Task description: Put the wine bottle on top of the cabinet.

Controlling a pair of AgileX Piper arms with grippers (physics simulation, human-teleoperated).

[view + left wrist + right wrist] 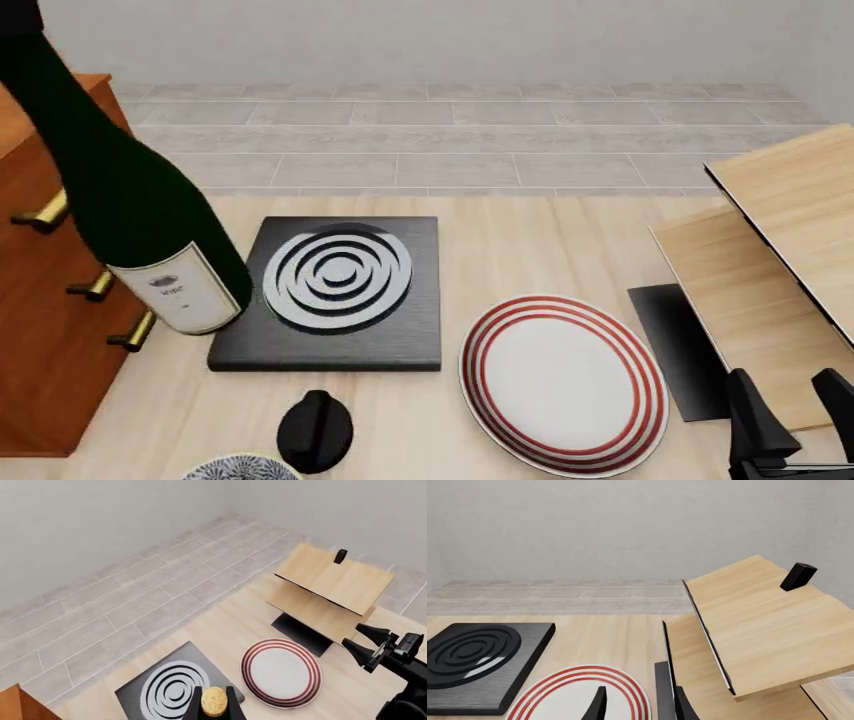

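Only the left wrist view shows the left gripper (215,707) clamping the bottle's cork (214,700). Front view shows the bottle (134,200) tilted, raised beside the cabinet (47,330); right gripper (787,405) gapes wide

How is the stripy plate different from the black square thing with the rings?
The plate is round and white with red rings near its rim; the black slab is square with grey rings at its middle. The plate looks thin, while the slab is a thicker block. The plate lies nearer the right gripper, the slab nearer the cabinet. Both lie flat on the table and carry ring patterns.
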